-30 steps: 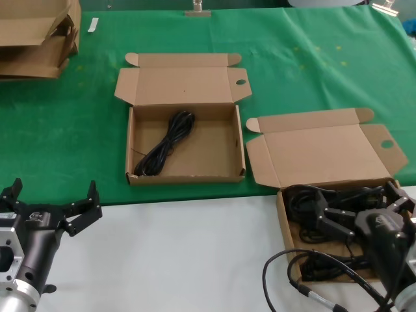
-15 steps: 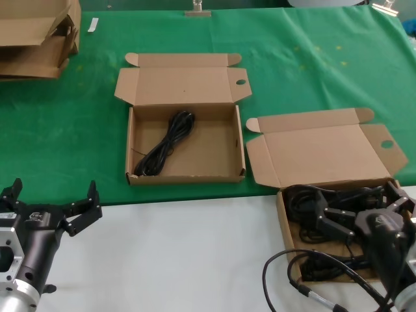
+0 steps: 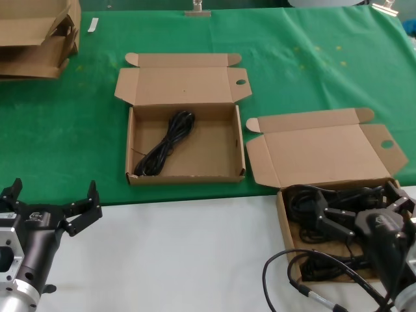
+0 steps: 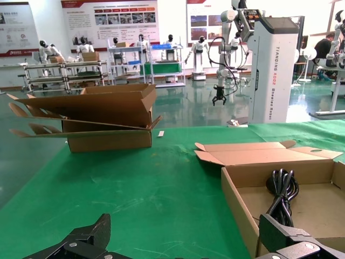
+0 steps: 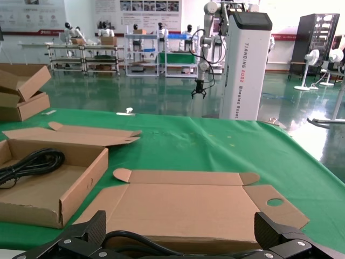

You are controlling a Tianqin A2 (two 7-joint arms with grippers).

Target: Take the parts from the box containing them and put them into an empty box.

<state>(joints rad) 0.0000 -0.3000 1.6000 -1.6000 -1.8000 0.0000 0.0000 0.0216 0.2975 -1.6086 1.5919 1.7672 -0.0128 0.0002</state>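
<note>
The box containing the parts (image 3: 283, 211) sits at the right front, lid (image 3: 325, 153) open. Several black cables (image 3: 300, 207) lie tangled in its tray. My right gripper (image 3: 359, 203) is open and hangs low over these cables, holding nothing. In the right wrist view its fingers (image 5: 89, 233) spread wide over a cable loop (image 5: 135, 240) in front of the lid (image 5: 183, 208). The other box (image 3: 221, 146) lies in the middle with one cable bundle (image 3: 166, 144) in it. My left gripper (image 3: 55, 192) is open and empty over the white table front, apart from that box (image 4: 240, 197).
A stack of open cardboard boxes (image 3: 36, 39) lies at the far left corner of the green cloth (image 3: 65, 130). The robot's thicker grey-tipped cable (image 3: 305, 289) loops over the white table (image 3: 182, 253) near my right arm.
</note>
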